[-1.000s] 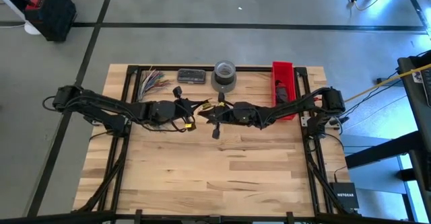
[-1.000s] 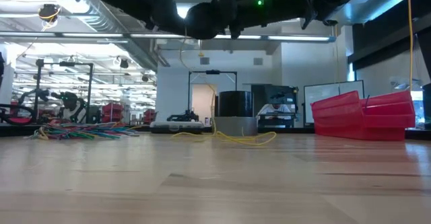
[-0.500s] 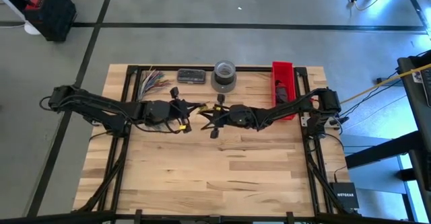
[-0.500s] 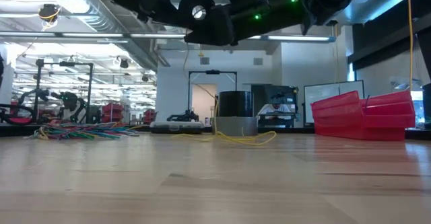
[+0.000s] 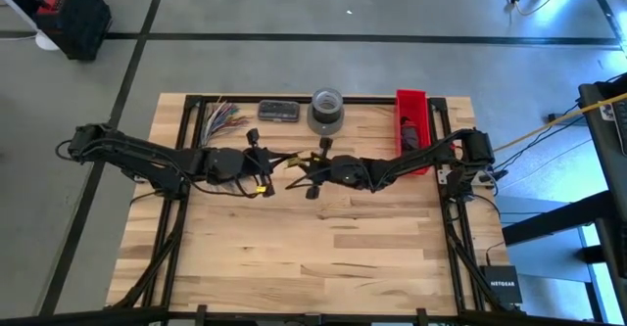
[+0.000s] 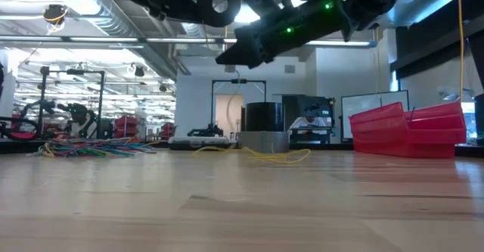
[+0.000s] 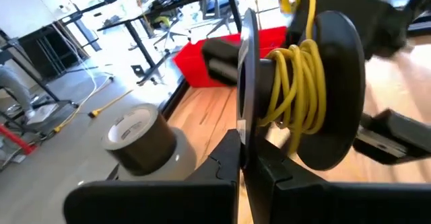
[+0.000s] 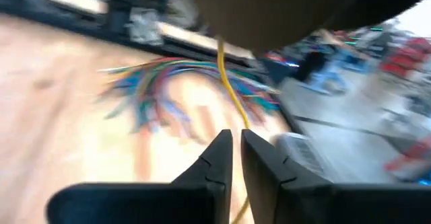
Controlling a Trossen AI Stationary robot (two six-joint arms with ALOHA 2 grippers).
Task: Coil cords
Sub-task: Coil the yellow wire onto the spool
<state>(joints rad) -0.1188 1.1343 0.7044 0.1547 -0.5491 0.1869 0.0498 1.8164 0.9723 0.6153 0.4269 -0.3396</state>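
Cords point(image 5: 223, 117): one pile | spool point(image 7: 303, 96): one | tape roll point(image 5: 326, 109): one

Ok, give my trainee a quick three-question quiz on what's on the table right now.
1. True or false: the yellow cord is wound on the black plastic spool clamped in the left gripper.
2. What stands between the dark flat box and the red plastic bin? A grey tape roll; B mug; C book.
3. Fill in: the multicoloured thin wires lie on the ___ arm's side of the table.
Key: 1 true; 2 A; 3 left.
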